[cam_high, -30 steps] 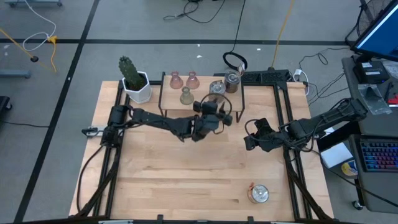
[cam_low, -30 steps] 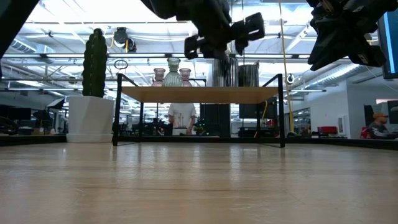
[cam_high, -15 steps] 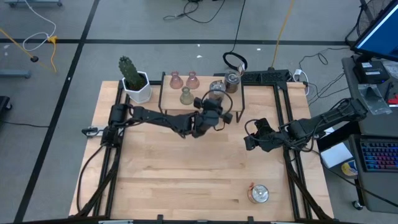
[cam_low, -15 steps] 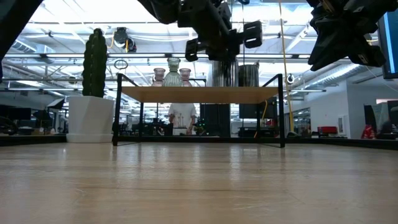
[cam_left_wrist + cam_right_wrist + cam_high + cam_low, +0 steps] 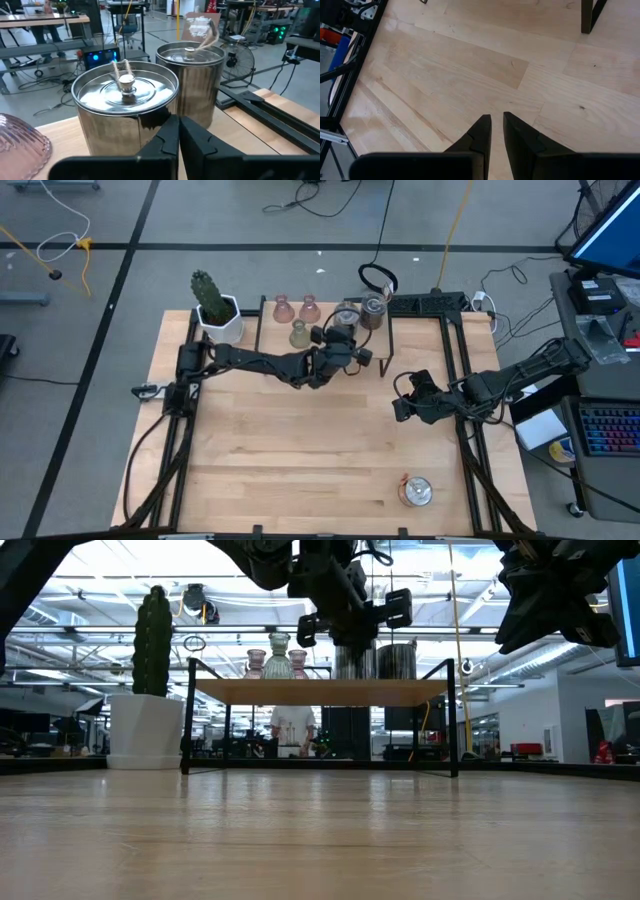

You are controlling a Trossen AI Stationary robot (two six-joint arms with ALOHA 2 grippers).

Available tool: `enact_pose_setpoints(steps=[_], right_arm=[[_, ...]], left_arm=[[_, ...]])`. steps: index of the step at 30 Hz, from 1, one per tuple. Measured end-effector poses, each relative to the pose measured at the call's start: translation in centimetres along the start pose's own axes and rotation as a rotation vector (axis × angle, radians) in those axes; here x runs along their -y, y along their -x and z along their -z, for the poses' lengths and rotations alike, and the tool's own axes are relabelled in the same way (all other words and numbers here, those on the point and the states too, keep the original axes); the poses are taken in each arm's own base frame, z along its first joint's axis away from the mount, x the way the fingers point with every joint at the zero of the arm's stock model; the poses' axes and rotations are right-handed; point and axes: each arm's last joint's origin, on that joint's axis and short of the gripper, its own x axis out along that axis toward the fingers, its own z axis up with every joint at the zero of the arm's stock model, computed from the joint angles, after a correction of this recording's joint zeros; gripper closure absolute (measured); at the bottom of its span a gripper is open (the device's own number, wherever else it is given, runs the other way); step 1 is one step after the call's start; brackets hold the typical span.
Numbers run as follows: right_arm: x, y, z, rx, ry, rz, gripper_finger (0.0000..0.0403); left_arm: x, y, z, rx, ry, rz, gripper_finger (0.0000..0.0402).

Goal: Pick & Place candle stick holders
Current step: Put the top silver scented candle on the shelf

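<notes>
**High view: left arm stretched over the shelf, fingers together before two silver holders**

High view shows the left gripper (image 5: 345,345) at the end of a long, nearly flat reach: the left arm runs from its base at the table's left edge across to the small raised shelf (image 5: 275,348) at the back, wrist turned toward the shelf's right end. In the left wrist view its two dark fingers (image 5: 170,137) lie pressed together, holding nothing, with the tips just in front of a shiny silver round holder (image 5: 125,102). A second silver holder (image 5: 191,75) stands just beyond and beside the first, close to it; whether the two touch cannot be told. From the low view the gripper hangs above the shelf top, right over these two metal holders.

Farther along the shelf from the gripper stand the three cone-shaped glass holders: an olive-green holder (image 5: 298,333) nearest, and two pale pink holders (image 5: 283,308) (image 5: 309,307) behind it. A white-potted cactus (image 5: 215,308) sits past the shelf, at the table's back left corner.

The third silver holder (image 5: 416,491) lies well apart from everything, near the front right of the wooden table (image 5: 300,450).

The right gripper (image 5: 402,408) waits over the table's right side, arm bent in from the right edge, fingers (image 5: 481,131) close together with a slim gap, empty, above bare wood.
</notes>
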Motion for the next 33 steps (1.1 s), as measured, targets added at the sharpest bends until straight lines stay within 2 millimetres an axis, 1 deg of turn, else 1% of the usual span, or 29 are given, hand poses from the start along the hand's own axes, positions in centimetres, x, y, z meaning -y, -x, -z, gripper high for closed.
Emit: enact_pose_setpoints(steps=[4,11,18,21,24,29,33], right_arm=[[0.0,0.0,0.0,0.000,0.000,0.000,0.0358],[0.0,0.0,0.0,0.000,0.003,0.000,0.0358],[0.0,0.0,0.0,0.000,0.003,0.000,0.0358],[0.0,0.0,0.0,0.000,0.003,0.000,0.0358],[0.0,0.0,0.0,0.000,0.003,0.000,0.0358],[0.0,0.0,0.0,0.001,0.003,0.001,0.0358],[0.0,0.0,0.0,0.002,0.004,0.002,0.0358]], left_arm=[[-0.4,-0.6,-0.1,-0.012,0.001,0.020,0.0399],[-1.1,-1.8,0.0,-0.027,0.000,0.027,0.0382],[-1.3,-2.0,0.0,-0.036,0.006,0.056,0.0398],[-0.8,-1.6,-0.1,-0.029,0.015,0.087,0.0388],[-0.1,-0.6,-0.5,0.021,0.015,0.079,0.0382],[0.7,1.2,-1.5,0.083,-0.040,0.015,0.0398],[0.6,1.3,-1.3,0.073,-0.062,-0.035,0.0392]])
